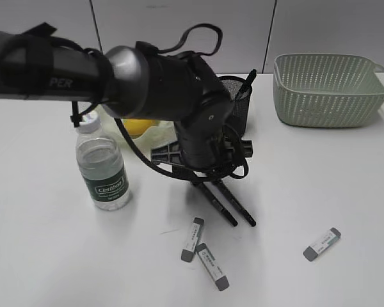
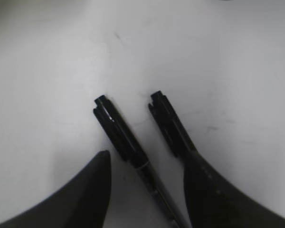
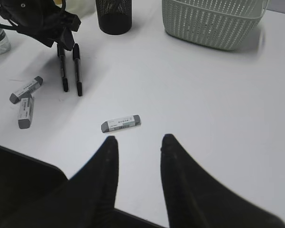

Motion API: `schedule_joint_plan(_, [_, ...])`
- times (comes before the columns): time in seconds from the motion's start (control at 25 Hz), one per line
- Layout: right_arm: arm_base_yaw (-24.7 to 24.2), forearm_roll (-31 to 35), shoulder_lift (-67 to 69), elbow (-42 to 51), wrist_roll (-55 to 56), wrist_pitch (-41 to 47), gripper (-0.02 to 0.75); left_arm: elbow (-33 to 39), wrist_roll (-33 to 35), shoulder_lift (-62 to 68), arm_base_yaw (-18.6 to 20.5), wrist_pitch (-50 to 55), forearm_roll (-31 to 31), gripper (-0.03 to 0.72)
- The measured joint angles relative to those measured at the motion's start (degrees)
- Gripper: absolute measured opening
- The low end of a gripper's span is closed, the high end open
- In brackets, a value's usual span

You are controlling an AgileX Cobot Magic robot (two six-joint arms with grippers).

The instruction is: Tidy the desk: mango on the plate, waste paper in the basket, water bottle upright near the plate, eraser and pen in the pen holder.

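My left gripper (image 2: pixel 146 159) is open and low over the desk (image 1: pixel 320 185), astride one of two black pens (image 2: pixel 118 130). The second pen (image 2: pixel 172 124) lies beside it, partly under the right finger. Both pens show below the gripper in the exterior view (image 1: pixel 233 208). The water bottle (image 1: pixel 103 166) stands upright at the left. The mango (image 1: pixel 139 126) sits on the plate (image 1: pixel 159 133), mostly hidden by the arm. The pen holder (image 1: pixel 238 96) holds a pen. My right gripper (image 3: pixel 140 140) is open and empty, held high over the desk. The waste paper is out of view.
The basket (image 1: pixel 329 89) stands at the back right. Two more erasers (image 1: pixel 192 238) (image 1: pixel 212 265) lie near the front middle, and the third eraser (image 1: pixel 322 244) at the front right. The left arm (image 1: pixel 147 77) reaches across from the left.
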Motion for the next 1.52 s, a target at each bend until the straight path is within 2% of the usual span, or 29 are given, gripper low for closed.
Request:
schedule_joint_plan(0.28, [0.0, 0.0, 0.0, 0.0, 0.0, 0.0, 0.258, -0.2, -5.6, 2.8, 0.0, 0.4, 1.7, 0.349])
schedule_joint_plan(0.6, [0.0, 0.0, 0.0, 0.0, -0.1, -0.1, 0.257, -0.4, -6.1, 4.3, 0.0, -0.1, 2.1, 0.335])
schedule_joint_plan(0.68, [0.0, 0.0, 0.0, 0.0, -0.1, -0.1, 0.257, -0.5, -6.1, 4.4, 0.0, -0.1, 2.4, 0.3])
schedule_joint_plan(0.8, [0.0, 0.0, 0.0, 0.0, -0.1, -0.1, 0.256, -0.5, -6.1, 4.5, 0.0, -0.2, 3.1, 0.192])
schedule_joint_plan(0.92, [0.0, 0.0, 0.0, 0.0, -0.1, -0.1, 0.251, -0.5, -6.1, 4.6, 0.0, -1.8, 3.6, 0.12])
schedule_joint_plan(1.2, [0.0, 0.0, 0.0, 0.0, -0.1, -0.1, 0.247, -1.3, -6.3, 4.7, 0.0, -5.0, 4.4, 0.095])
schedule_joint_plan(1.36, [0.0, 0.0, 0.0, 0.0, -0.1, -0.1, 0.247, -2.7, -7.4, 1.9, 0.0, -5.6, 10.3, 0.09])
schedule_joint_plan(1.44, [0.0, 0.0, 0.0, 0.0, -0.1, -0.1, 0.247, -3.0, -9.9, -1.1, 0.0, -7.2, 15.8, 0.089])
schedule_joint_plan(1.52, [0.0, 0.0, 0.0, 0.0, -0.1, -0.1, 0.247, -3.4, -13.0, -4.5, 0.0, -10.2, 23.8, 0.09])
